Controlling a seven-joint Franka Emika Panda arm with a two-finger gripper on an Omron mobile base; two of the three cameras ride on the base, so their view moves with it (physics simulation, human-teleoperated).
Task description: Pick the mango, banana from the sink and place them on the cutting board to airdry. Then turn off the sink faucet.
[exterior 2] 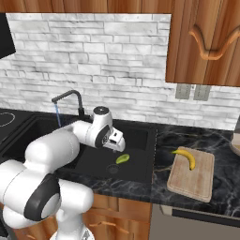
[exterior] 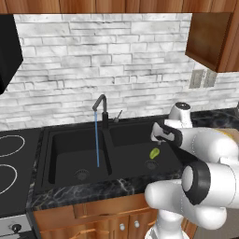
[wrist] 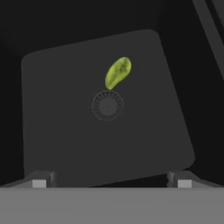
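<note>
In the right basin of the sink the mango lay just beside the drain, under the empty, wide-spread hand; the right base view showed the banana on the cutting board; water ran from the sink faucet.

Two rear base views sharing the sink; hand view straight down.

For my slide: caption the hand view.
Open jaws hang above the mango lying beside the drain in the sink basin.
</note>
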